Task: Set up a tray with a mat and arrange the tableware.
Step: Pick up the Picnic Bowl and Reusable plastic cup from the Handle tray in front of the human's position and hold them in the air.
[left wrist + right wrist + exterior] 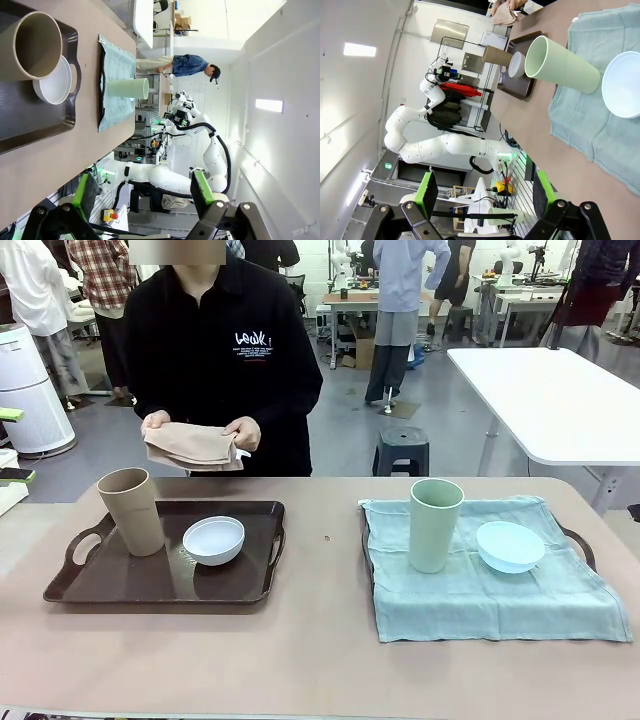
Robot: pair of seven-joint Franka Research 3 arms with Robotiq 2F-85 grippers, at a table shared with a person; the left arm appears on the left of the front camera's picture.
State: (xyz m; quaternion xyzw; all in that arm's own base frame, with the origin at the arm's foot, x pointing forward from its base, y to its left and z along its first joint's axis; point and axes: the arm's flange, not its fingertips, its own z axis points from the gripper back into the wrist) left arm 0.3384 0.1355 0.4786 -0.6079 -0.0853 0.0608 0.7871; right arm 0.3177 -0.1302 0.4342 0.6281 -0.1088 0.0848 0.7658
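On the left, a dark brown tray (160, 595) holds a tan cup (132, 510) and a white bowl (214, 539). On the right, a pale blue-green mat (490, 590) covers a second tray (580, 540). A pale green cup (434, 525) and a light blue bowl (510, 546) stand on that mat. At the far side, a person holds a folded tan mat (190, 447) in both hands. My left gripper (144, 192) is open and off the table, looking across at the tan cup (35, 47) and white bowl (55, 87). My right gripper (485, 190) is open too, well back from the green cup (560, 65) and blue bowl (622, 85).
A white table (560, 400) and a dark stool (402, 448) stand behind the person at the right. A white cylindrical appliance (25, 390) stands at the far left. Other people are farther back in the room.
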